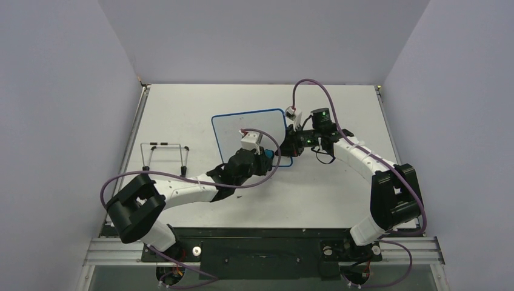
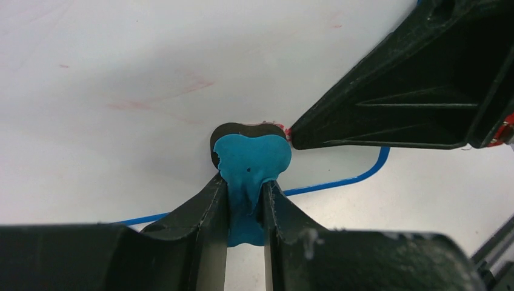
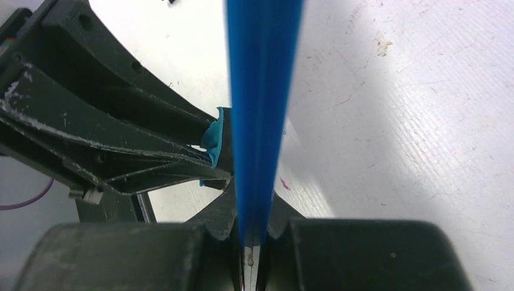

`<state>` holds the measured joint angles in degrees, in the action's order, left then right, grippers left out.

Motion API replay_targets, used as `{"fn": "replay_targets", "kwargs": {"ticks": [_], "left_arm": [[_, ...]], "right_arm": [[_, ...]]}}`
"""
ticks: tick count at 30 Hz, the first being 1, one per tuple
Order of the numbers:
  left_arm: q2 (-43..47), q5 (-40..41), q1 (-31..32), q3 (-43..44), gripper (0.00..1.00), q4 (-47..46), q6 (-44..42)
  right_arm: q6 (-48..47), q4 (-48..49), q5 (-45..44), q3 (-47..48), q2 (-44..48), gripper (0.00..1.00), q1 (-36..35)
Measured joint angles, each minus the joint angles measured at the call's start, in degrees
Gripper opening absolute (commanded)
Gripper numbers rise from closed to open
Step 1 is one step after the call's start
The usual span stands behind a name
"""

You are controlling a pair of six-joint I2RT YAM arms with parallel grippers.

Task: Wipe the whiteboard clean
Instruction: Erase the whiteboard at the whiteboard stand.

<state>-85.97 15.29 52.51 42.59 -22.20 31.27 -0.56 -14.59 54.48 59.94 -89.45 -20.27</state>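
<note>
The whiteboard [image 1: 245,130], white with a thin blue rim, is held up off the table. My left gripper [image 1: 265,156] is shut on the blue-and-black eraser [image 2: 251,159], whose head rests on the board's near right corner. Faint red smears [image 2: 182,91] remain on the white surface [image 2: 121,139]. My right gripper [image 1: 290,147] is shut on the board's right edge. In the right wrist view the blue rim [image 3: 262,103] runs edge-on between its fingers [image 3: 251,227], and the eraser [image 3: 213,136] shows just left of it. The black finger [image 2: 424,85] of the right gripper sits close beside the eraser.
A thin wire stand [image 1: 163,154] sits on the table to the left of the board, near the left arm. Grey walls enclose the table on the left, back and right. The two grippers are almost touching at the board's near right corner.
</note>
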Motion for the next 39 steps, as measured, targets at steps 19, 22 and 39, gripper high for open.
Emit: {"fn": "replay_targets", "kwargs": {"ticks": [19,22,39], "left_arm": [[-1.0,18.9,-0.3,-7.0,0.00,-9.6,1.3],[-1.0,16.8,0.7,-7.0,0.00,-13.3,1.2],[-3.3,17.3,3.7,-10.2,0.00,-21.0,3.7]], "right_arm": [[0.4,1.1,-0.4,-0.2,0.0,0.00,0.2],[0.4,1.0,-0.3,-0.2,0.0,0.00,0.1],[0.4,1.2,-0.1,-0.5,0.0,0.00,-0.3]]}}
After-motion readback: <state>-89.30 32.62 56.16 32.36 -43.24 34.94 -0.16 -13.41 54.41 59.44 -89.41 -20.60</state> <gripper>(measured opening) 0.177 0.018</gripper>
